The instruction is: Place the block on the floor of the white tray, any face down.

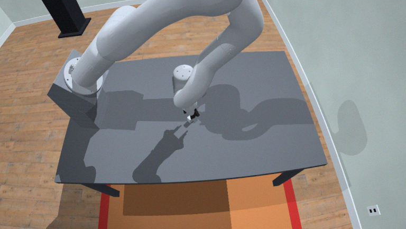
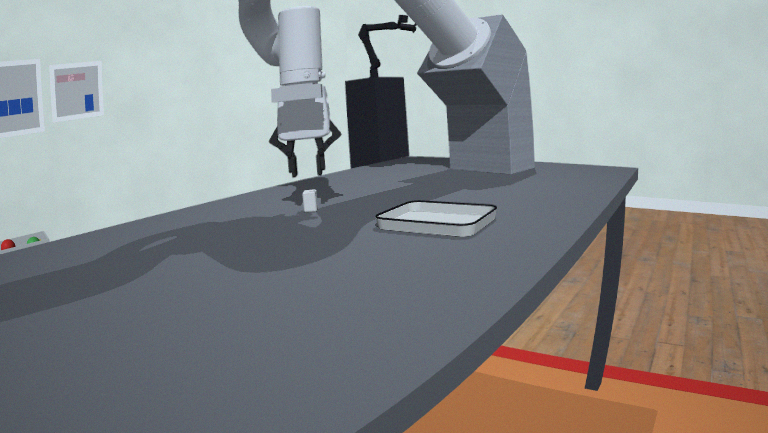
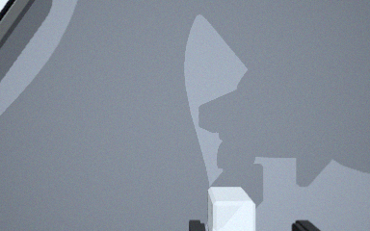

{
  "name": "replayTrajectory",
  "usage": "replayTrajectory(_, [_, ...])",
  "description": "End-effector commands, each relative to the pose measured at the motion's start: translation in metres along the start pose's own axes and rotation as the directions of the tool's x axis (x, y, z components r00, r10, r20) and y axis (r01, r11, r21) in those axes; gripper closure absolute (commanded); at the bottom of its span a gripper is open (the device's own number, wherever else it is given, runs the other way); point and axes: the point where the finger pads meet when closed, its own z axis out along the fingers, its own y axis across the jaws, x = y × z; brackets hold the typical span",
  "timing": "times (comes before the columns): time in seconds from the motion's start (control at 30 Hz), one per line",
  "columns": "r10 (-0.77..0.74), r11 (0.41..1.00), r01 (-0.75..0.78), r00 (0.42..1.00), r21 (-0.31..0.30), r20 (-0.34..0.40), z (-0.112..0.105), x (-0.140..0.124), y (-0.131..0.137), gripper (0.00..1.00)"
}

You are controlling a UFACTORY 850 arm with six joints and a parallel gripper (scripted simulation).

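A small white block (image 2: 309, 200) stands upright on the dark grey table. It also shows in the top view (image 1: 190, 119) and at the bottom edge of the wrist view (image 3: 231, 209). My gripper (image 2: 305, 169) hangs a little above the block, fingers pointing down, partly open and empty. In the wrist view the two black fingertips show at the bottom edge on either side of the block. The white tray (image 2: 436, 217) with a black rim lies on the table to the right of the block; its corner shows in the wrist view (image 3: 14, 19). The arm hides it in the top view.
The grey robot base (image 2: 481, 100) stands at the table's back. A black stand (image 2: 376, 117) is behind the table. The table's front edge (image 1: 191, 181) drops to an orange floor mat.
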Motion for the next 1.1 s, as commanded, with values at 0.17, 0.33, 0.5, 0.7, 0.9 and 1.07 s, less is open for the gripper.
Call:
replayTrajectory(0.17, [0.0, 1.0, 0.0, 1.0, 0.0, 0.0, 0.0, 0.0, 0.0, 0.53])
replayTrajectory(0.33, [0.0, 1.0, 0.0, 1.0, 0.0, 0.0, 0.0, 0.0, 0.0, 0.53])
replayTrajectory(0.5, [0.001, 1.0, -0.001, 1.0, 0.0, -0.001, 0.002, 0.0, 0.0, 0.53])
replayTrajectory(0.7, [0.001, 1.0, -0.001, 1.0, 0.0, -0.002, 0.005, 0.0, 0.0, 0.53])
replayTrajectory(0.9, [0.001, 1.0, -0.001, 1.0, 0.0, -0.002, 0.012, 0.001, 0.0, 0.53])
replayTrajectory(1.07, [0.001, 1.0, -0.001, 1.0, 0.0, -0.002, 0.019, 0.001, -0.001, 0.53])
